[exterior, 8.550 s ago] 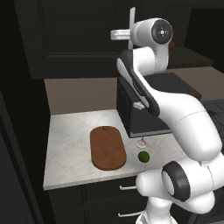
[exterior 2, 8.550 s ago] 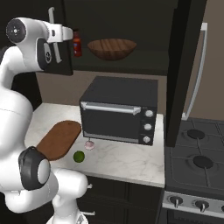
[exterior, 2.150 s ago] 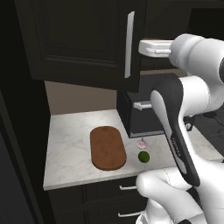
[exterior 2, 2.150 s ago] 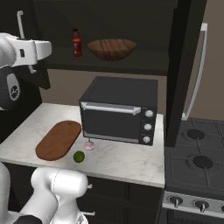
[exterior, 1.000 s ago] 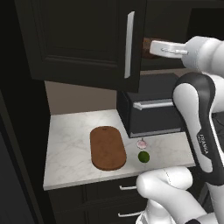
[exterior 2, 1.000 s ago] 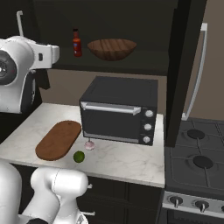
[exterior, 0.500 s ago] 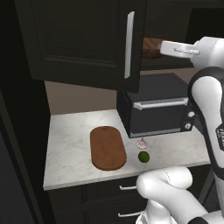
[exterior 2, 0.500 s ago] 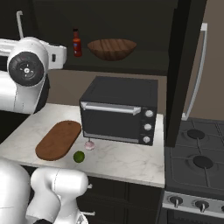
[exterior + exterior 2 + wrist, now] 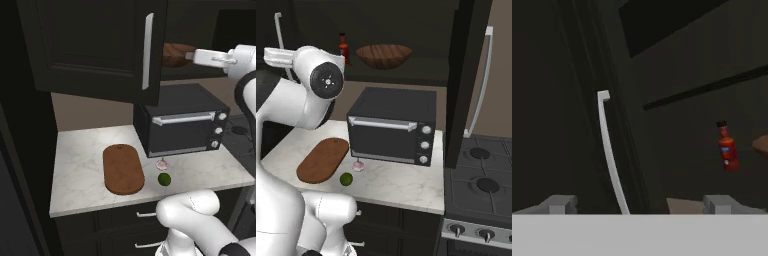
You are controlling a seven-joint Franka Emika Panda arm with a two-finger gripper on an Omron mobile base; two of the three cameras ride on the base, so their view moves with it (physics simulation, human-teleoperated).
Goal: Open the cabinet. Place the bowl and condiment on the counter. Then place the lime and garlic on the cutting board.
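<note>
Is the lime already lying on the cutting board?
No, the lime lies on the counter beside the cutting board, near the garlic.

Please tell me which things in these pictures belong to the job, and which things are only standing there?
Belong to the job:
cabinet, doors open
bowl on the cabinet shelf
condiment beside the bowl
counter
cutting board
lime
garlic

Only standing there:
toaster oven
stove

bowl point(image 9: 176, 54) half hidden behind the cabinet point(image 9: 100, 45) door at its 9 o'clock, bowl cut by hand view's 3 o'clock edge, condiment point(image 9: 727, 147) label too small to read
</note>
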